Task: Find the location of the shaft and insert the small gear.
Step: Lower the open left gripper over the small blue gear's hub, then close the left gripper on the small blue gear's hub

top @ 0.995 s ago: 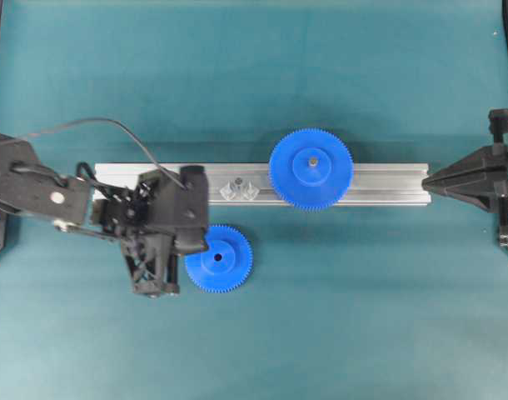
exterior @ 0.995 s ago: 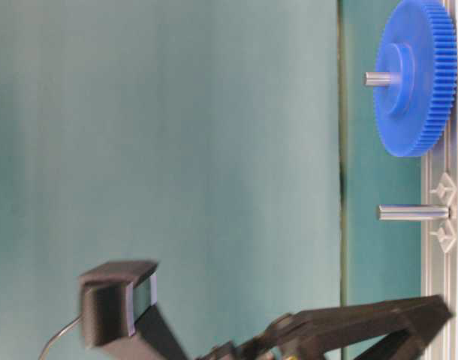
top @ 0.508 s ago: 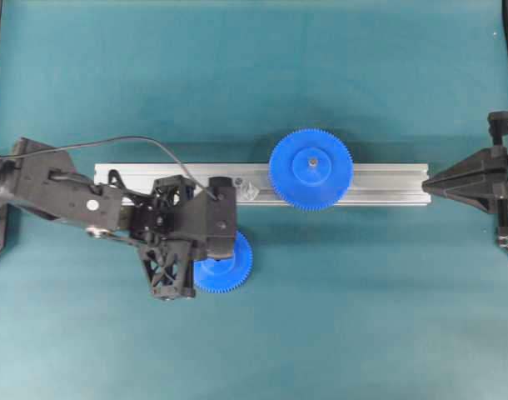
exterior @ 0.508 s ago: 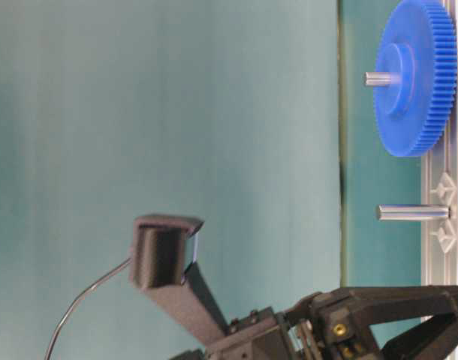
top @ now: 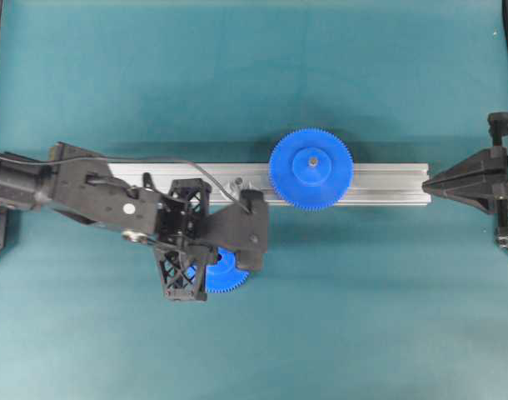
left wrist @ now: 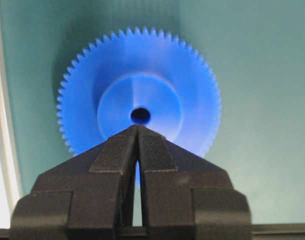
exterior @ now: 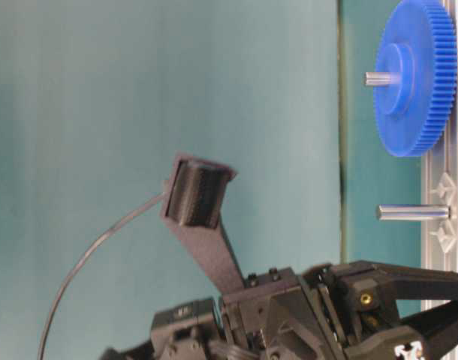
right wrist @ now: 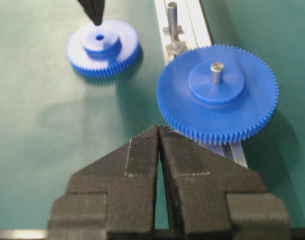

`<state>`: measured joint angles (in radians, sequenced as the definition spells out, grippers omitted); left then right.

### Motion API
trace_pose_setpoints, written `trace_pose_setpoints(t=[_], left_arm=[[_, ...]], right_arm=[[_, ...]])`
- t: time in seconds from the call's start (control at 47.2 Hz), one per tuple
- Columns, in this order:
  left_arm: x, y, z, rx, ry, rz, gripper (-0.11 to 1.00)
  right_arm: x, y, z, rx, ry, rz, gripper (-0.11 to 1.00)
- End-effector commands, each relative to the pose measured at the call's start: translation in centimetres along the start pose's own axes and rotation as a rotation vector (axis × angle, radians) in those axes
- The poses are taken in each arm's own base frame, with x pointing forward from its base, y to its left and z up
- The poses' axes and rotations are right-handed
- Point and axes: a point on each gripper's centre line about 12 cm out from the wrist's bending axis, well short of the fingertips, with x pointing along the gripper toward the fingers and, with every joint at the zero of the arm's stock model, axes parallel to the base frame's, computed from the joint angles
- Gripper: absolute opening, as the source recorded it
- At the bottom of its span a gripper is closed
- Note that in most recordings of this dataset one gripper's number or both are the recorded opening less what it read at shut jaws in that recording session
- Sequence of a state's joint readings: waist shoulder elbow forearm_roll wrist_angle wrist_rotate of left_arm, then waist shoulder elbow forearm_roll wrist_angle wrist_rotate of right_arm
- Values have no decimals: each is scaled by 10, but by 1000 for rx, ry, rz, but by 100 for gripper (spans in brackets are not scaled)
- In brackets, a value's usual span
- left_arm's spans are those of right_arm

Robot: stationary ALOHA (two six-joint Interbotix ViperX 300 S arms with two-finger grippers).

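Left gripper [left wrist: 137,131] now over the small gear [left wrist: 139,95]

Jaws pressed together and empty, it has come down a little over the gear at lower centre; the shaft [exterior: 413,212] stands bare, and the right gripper [right wrist: 158,131] is likewise closed, unmoved.

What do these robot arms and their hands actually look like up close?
Both arms are matte black. The left hand ends in two wedge-shaped fingers with flat pads; behind it sits an open lattice frame, and a thin black cable loops over the arm. The right hand looks the same, with finely ribbed pads.
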<state>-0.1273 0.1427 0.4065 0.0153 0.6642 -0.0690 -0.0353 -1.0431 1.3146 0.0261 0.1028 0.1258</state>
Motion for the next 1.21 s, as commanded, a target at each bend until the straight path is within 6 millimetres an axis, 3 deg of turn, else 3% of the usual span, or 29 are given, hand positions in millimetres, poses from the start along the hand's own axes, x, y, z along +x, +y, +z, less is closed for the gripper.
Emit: trace_pose_setpoints(t=[0.0, 0.318, 0.974, 1.101, 1.186], left_arm=[[-10, -2, 13, 35, -6, 1, 1], [-7, -3, 23, 50, 9, 2, 1], [-8, -3, 23, 40, 23, 2, 1], [-8, -3, 22, 38, 23, 3, 7], [-6, -3, 21, 37, 26, 3, 17]], right_arm=[[1, 0, 3, 12, -3, -2, 5], [1, 0, 2, 12, 0, -3, 5], [1, 0, 1, 15, 1, -3, 5], [1, 0, 1, 36, 0, -3, 5], [1, 0, 1, 47, 3, -3, 5]])
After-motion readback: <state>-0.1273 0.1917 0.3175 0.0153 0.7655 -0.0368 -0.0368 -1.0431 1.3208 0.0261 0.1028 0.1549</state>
